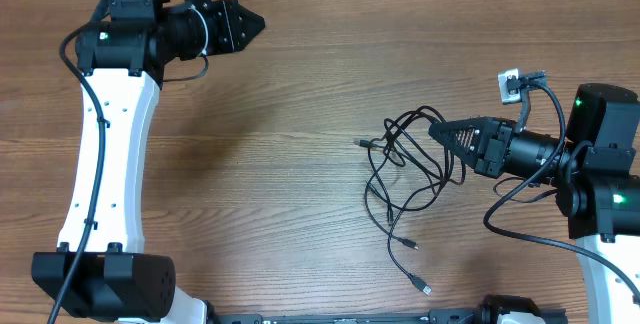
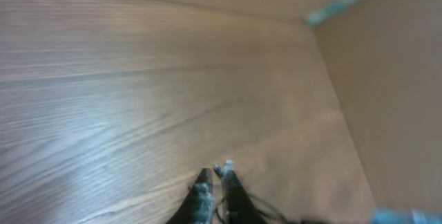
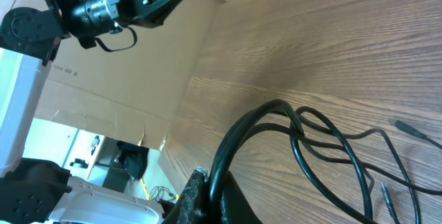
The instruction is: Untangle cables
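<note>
Cables (image 1: pixel 404 160): thin black cords in a loose tangle hanging from the right gripper, above the table (image 1: pixel 300 134). The plug ends trail toward the robot's side.
Right gripper (image 1: pixel 436 130): jaws closed on a bunch of the cables at the tangle's right edge.
Left gripper (image 1: pixel 260 22): at the far left, well apart from the cables. Its fingertips sit close together in a blurred wrist view, so I cannot tell whether they are closed.

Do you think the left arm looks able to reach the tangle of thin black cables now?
Probably yes: bare wooden table lies between the left gripper and the cables, though the right gripper holds them.
</note>
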`<state>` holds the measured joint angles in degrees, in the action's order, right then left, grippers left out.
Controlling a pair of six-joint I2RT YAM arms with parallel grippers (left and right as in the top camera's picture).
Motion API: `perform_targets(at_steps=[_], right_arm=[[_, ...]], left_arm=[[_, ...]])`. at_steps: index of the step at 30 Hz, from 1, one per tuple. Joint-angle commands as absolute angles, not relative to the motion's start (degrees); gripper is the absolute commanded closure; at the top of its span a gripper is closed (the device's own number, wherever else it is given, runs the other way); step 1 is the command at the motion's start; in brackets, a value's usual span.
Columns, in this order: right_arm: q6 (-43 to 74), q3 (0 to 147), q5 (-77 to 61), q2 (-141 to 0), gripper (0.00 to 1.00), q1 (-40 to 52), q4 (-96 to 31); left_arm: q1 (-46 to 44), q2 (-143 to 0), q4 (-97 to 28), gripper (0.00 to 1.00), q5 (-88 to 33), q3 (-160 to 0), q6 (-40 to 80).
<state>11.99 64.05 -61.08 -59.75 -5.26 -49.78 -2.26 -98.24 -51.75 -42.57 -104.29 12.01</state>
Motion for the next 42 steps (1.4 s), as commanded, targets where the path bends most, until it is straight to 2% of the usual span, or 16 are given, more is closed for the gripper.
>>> perform_targets(at_steps=[1, 2, 3, 6, 9, 10, 11, 12, 19, 24, 31, 33, 37, 42], right_arm=[[12.43, 64.25, -61.47, -59.55, 0.96, -5.54, -49.54], [13.67, 64.25, -61.19, -59.55, 0.96, -5.54, -49.52], [15.51, 64.25, -60.23, -59.55, 0.96, -5.54, -49.54], [20.21, 64.25, -57.21, -59.55, 0.96, -5.54, -49.58], [23.57, 64.25, -55.92, -59.55, 0.96, -5.54, -49.54], [24.32, 64.25, -55.92, -59.55, 0.96, -5.54, -49.54], [24.73, 64.25, -55.90, -59.55, 0.96, -5.54, -49.52], [25.41, 64.25, -55.40, -59.55, 0.96, -5.54, -49.54], [25.54, 64.25, -53.36, -59.55, 0.96, -5.54, -48.97], [30.17, 64.25, -52.51, -59.55, 0.96, -5.54, -46.19], [39.44, 64.25, -52.80, -59.55, 0.96, -5.54, -36.77], [41.01, 64.25, -54.19, -59.55, 0.96, -5.54, -33.04], [42.24, 64.25, -54.72, -59.55, 0.96, -5.54, -30.37], [42.26, 64.25, -55.11, -59.55, 0.96, -5.54, -30.46]], left_arm=[[-4.27, -96.62, -53.74, 0.70, -54.13, -105.16, -0.14], [-5.21, -96.62, -54.70, 0.61, -55.88, -105.16, -4.19], [-6.11, -96.62, -55.64, 0.58, -57.41, -105.16, -7.97], [-9.87, -96.57, -59.92, 0.57, -62.39, -105.16, -23.68], [-14.96, -96.57, -65.10, 0.55, -61.65, -105.16, -39.27], [-17.17, -96.57, -65.82, 0.40, -59.35, -105.16, -41.91], [-18.55, -96.57, -65.67, 0.13, -57.69, -105.16, -41.95], [-20.43, -96.60, -65.14, 0.00, -55.92, -105.16, -41.06], [-29.10, -96.66, -61.36, 0.00, -44.05, -105.16, -20.38], [-30.24, -97.32, -60.86, 0.00, -41.30, -105.14, 1.52], [-31.16, -99.07, -59.75, 0.01, -41.82, -105.14, 21.43], [-32.14, -99.31, -58.74, 0.00, -42.00, -105.14, 25.54], [-34.76, -99.33, -55.99, 0.00, -40.88, -105.14, 25.80], [-37.15, -99.33, -55.24, 0.00, -33.17, -105.14, 33.28]])
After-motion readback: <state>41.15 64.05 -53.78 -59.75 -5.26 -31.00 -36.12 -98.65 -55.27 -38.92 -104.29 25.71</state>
